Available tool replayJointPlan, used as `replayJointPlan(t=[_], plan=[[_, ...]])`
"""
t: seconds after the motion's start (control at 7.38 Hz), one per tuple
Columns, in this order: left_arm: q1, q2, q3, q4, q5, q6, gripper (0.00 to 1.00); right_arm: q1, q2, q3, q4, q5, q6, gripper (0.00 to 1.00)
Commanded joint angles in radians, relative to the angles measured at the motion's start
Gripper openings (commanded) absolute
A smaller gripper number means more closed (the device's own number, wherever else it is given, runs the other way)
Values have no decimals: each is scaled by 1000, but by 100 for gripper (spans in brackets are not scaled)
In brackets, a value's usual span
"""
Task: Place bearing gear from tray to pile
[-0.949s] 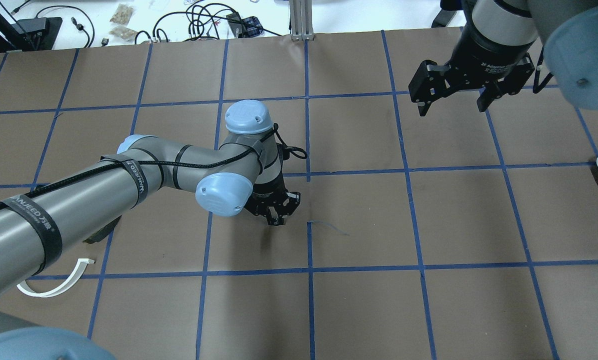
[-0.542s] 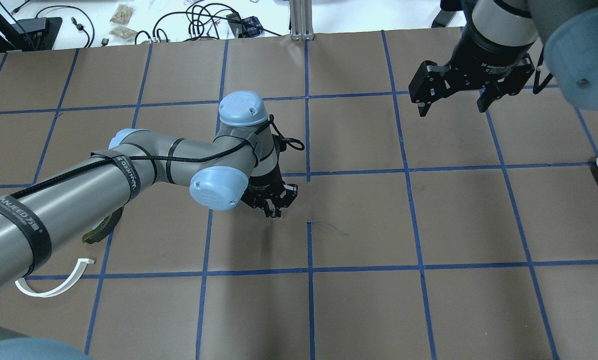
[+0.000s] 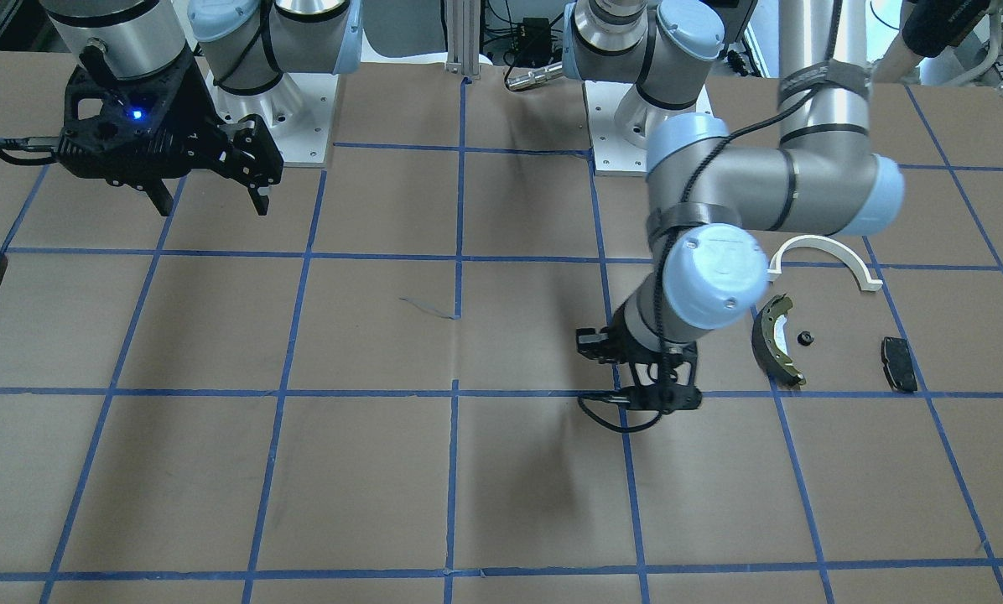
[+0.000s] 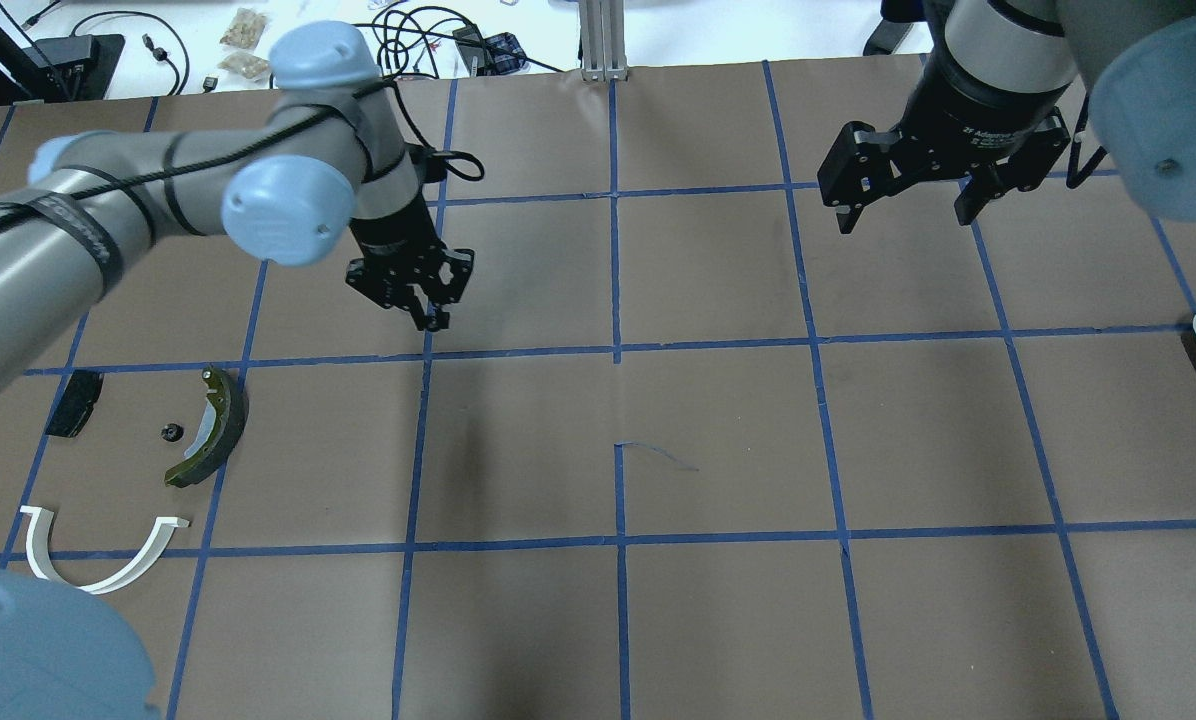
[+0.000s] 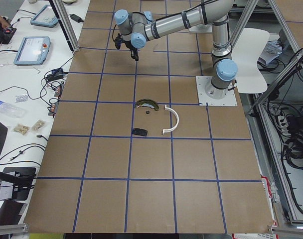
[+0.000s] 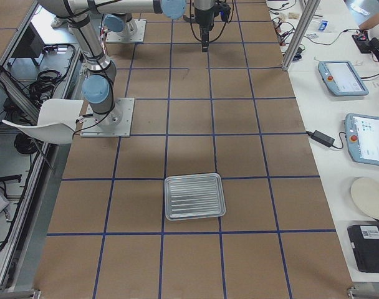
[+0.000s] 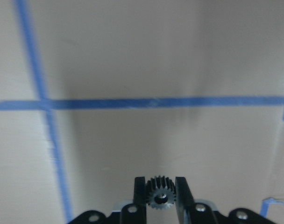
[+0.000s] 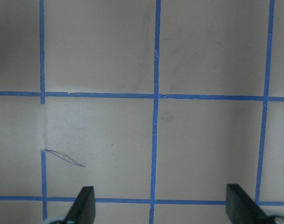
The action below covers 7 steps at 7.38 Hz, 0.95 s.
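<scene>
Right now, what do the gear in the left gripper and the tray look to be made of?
The bearing gear, clamped in the left gripper: probably steel with a dark, matte finish; crisp cut teeth and a dull grey-black face, though blur leaves moulded plastic possible. The tray: likely thin aluminium or stainless sheet; pale silvery sheen, pressed ribs, rounded corners.

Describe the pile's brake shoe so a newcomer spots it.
On the table, at the robot's left, lies a pile of loose parts. The brake shoe is the part nearest the table's middle. It alone is an olive-and-black crescent; the bracket is thin and white, the pad flat black.
</scene>
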Motion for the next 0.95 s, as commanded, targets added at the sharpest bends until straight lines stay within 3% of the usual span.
replayJointPlan(t=[0.0,0.54,0.81], plan=[[213,4,30,-60,87,250,0,0,0,0,0,2,0,100],[543,-24,4,-44,135,594,0,0,-2,0,0,3,0,100],[600,-37,-56,33,138,607,0,0,-2,0,0,2,0,100]])
